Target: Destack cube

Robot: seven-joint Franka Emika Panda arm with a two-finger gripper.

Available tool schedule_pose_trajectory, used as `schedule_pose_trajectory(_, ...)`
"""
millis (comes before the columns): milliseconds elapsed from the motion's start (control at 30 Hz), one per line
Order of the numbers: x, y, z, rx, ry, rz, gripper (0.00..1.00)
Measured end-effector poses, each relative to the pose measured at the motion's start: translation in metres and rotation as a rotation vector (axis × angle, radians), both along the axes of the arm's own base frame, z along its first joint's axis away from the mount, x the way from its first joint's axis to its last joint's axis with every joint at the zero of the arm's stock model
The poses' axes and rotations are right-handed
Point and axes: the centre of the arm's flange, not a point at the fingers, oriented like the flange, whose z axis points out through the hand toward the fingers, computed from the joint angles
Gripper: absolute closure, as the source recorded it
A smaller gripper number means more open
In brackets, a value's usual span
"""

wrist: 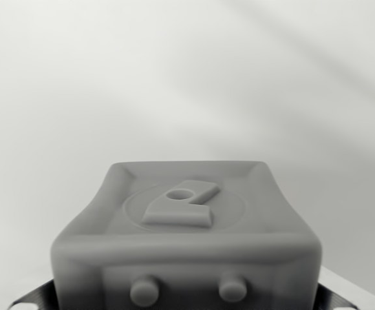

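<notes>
A grey cube (186, 226) fills the lower middle of the wrist view, very close to the camera. Its top face has a raised rim and an embossed numeral inside a circle. Two round studs show on its near side. My gripper (187, 302) sits at the bottom edge, with a dark ribbed finger (33, 299) against the cube's left side and another (342, 292) against its right side. The jaws look shut on the cube. No second cube is visible; whatever lies under this one is hidden.
Behind the cube there is only a plain pale surface (187, 77), blurred, with soft diagonal shadows across the upper right.
</notes>
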Motion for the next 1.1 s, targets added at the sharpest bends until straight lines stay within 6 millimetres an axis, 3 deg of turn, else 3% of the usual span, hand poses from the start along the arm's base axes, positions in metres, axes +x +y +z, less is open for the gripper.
schedule_pose_trajectory(333, 0.009, 0.008, -0.012, 0.000, -0.002, 0.070, 1.00)
schedule_pose_trajectory(1100, 0.008, 0.008, -0.077, 0.000, 0.002, 0.073, 1.00)
